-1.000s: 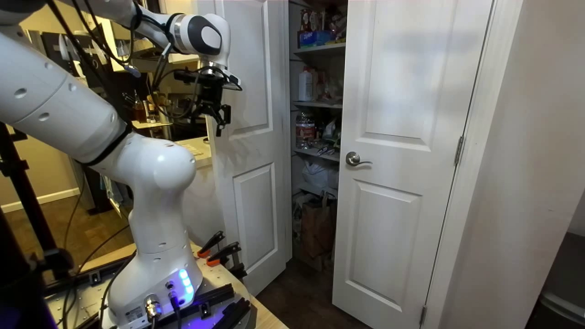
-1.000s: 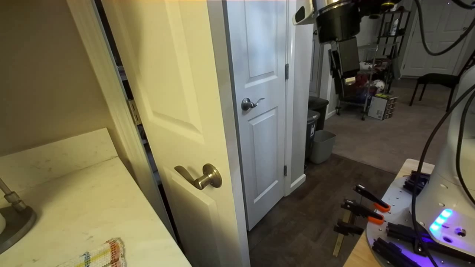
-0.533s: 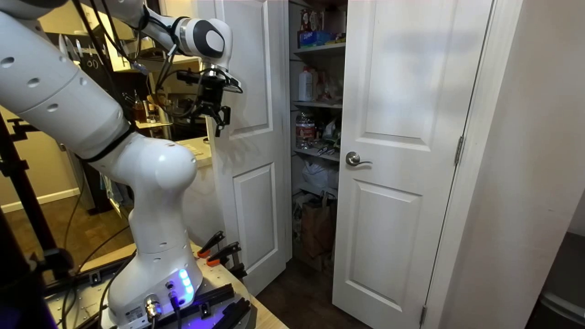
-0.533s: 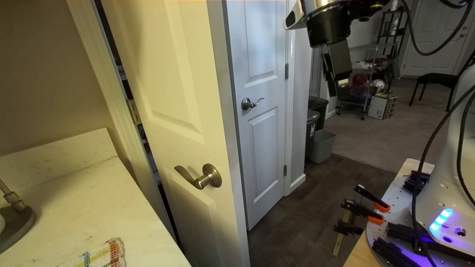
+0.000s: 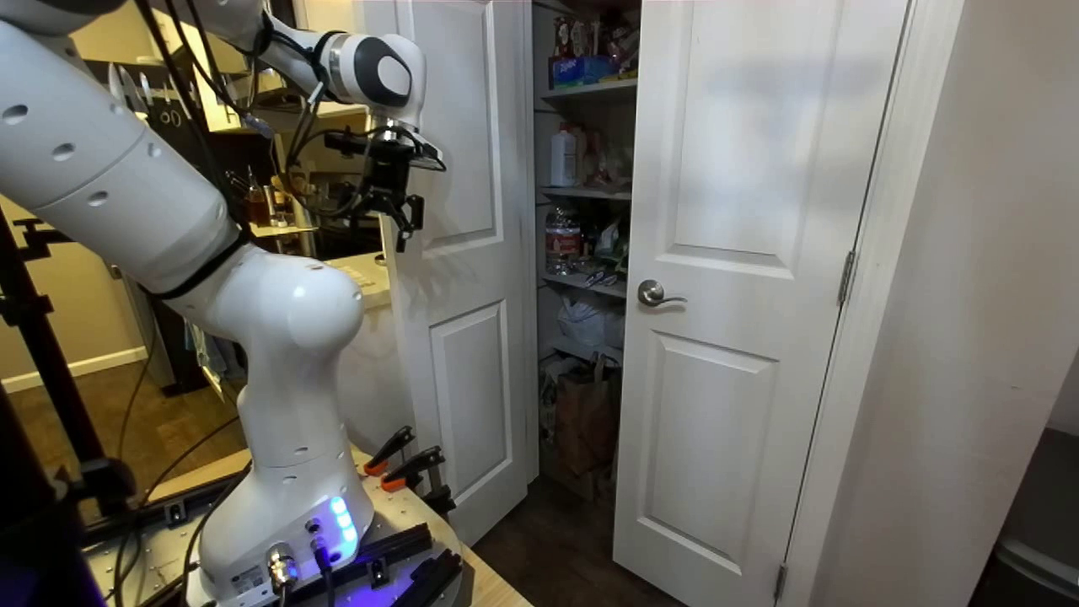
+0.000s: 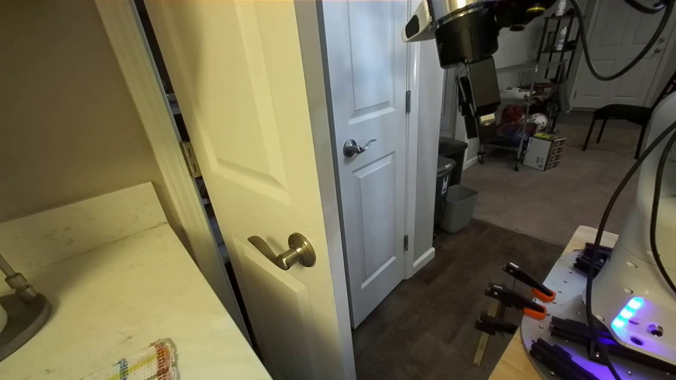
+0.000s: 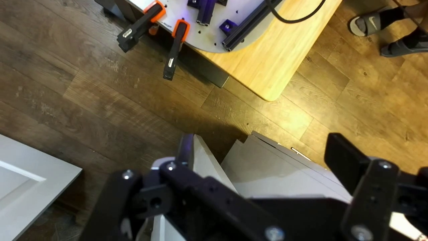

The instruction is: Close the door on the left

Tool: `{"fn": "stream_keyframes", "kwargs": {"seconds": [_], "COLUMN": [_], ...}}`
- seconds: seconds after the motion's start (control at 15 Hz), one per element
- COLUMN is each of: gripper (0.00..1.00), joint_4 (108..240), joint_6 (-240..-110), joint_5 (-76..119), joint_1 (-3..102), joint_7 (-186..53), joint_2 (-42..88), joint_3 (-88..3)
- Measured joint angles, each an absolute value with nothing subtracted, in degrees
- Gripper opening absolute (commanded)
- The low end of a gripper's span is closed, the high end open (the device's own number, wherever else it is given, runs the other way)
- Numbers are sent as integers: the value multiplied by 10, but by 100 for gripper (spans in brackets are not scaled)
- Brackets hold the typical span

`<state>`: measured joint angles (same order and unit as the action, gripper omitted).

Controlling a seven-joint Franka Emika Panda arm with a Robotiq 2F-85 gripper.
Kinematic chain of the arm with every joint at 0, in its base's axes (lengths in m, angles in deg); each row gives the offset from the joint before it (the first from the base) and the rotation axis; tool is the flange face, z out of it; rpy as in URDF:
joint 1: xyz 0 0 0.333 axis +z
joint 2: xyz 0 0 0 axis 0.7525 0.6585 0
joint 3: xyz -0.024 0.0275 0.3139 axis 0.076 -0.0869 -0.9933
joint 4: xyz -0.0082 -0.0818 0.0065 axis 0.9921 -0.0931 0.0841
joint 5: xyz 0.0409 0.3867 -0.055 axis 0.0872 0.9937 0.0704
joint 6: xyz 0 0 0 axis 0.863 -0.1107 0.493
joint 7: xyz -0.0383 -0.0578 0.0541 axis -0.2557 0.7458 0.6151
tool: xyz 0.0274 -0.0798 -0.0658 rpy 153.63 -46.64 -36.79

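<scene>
The door, a white panelled leaf on the left, stands open in both exterior views (image 5: pixel 468 379) (image 6: pixel 253 174). Its silver lever handle (image 6: pixel 301 250) is near its right edge in an exterior view, and a hinge (image 6: pixel 191 159) shows at its left edge. My gripper (image 5: pixel 409 228) points down near the door's free edge, apart from the handle. It also shows in an exterior view (image 6: pixel 476 119). In the wrist view the gripper (image 7: pixel 262 144) has its fingers wide apart, with nothing held. The door's free side edge (image 7: pixel 214 164) appears beside the left finger; contact cannot be told.
The matching right leaf (image 5: pixel 716 421), with handle at its left edge, stands partly open. Closet shelves (image 5: pixel 590 194) hold goods between the leaves. Clamps (image 6: pixel 515 298) stick out from the robot's table (image 7: pixel 267 77). A counter (image 6: pixel 132 285) lies beside the door.
The arm has shifted. In an exterior view the gripper moved left and slightly down, towards the leaves. Neither door leaf has moved.
</scene>
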<state>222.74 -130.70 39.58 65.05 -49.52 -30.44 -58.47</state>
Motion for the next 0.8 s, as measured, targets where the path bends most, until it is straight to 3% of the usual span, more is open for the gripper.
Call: {"fn": "stream_keyframes", "kwargs": {"seconds": [0.8], "gripper": [100], "joint_4": [2213], "joint_6": [-1480], "joint_5": [443], "joint_1": [692], "joint_7": [-714], "joint_2": [-306], "joint_3": [-725]}}
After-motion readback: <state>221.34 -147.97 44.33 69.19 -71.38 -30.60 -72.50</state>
